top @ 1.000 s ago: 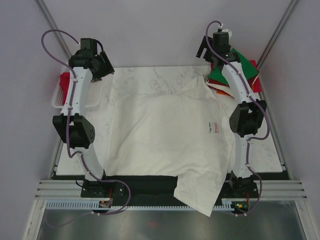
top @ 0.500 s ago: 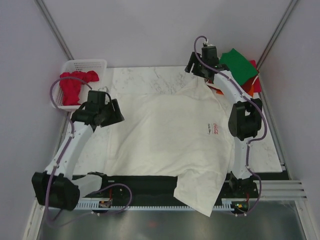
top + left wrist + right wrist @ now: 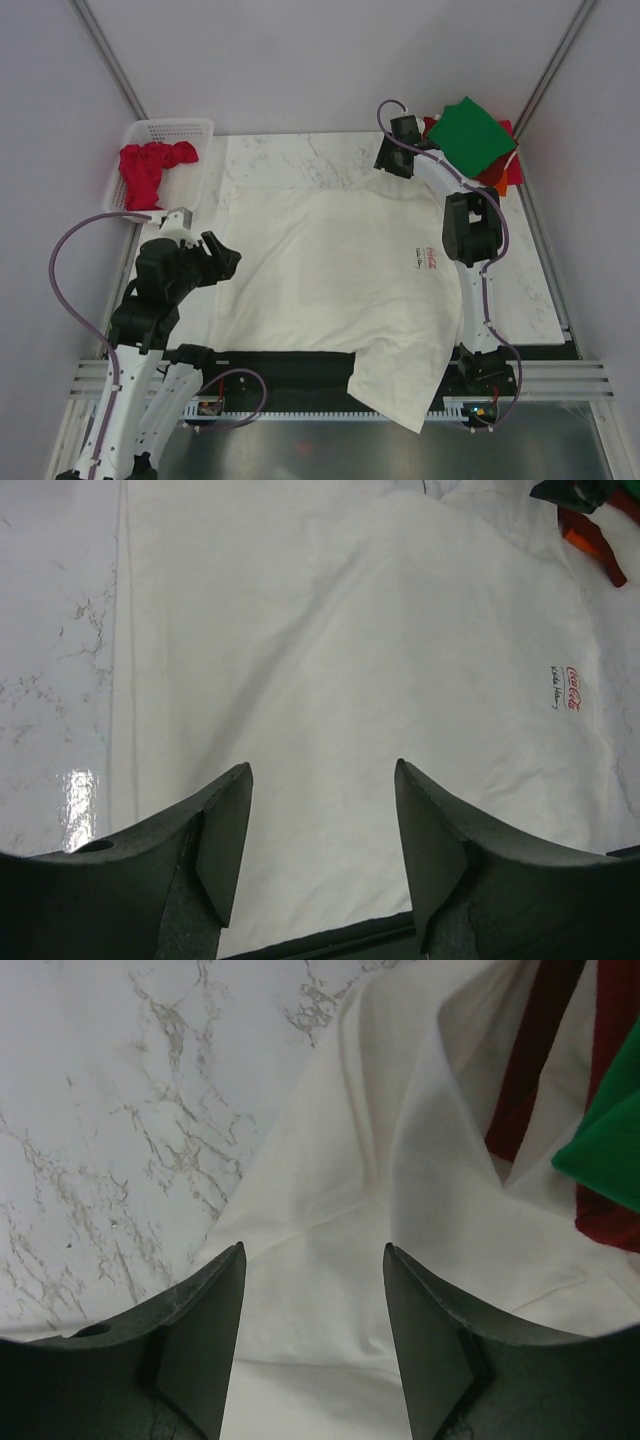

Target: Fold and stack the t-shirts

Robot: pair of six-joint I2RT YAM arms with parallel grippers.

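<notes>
The large cream-white t-shirt (image 3: 330, 280) lies spread on the marble table, its small red logo (image 3: 430, 257) at the right and one part hanging over the front edge. My left gripper (image 3: 222, 262) is open and empty above the shirt's left edge; the left wrist view (image 3: 322, 780) shows the cloth (image 3: 350, 660) below it. My right gripper (image 3: 392, 157) is open and empty over the shirt's far right corner (image 3: 400, 1210). A green t-shirt (image 3: 470, 132) tops a stack with dark-red (image 3: 530, 1060) and orange ones. A red t-shirt (image 3: 150, 165) lies in the basket.
The white lattice basket (image 3: 185, 128) stands at the back left corner. The folded stack sits at the back right corner against the wall. Bare marble (image 3: 300, 155) shows along the far edge. A black strip (image 3: 280, 365) runs along the table's front edge.
My left arm has swung back from the basket to the shirt's near-left edge. My right gripper has moved a little left and toward the front, uncovering the green shirt.
</notes>
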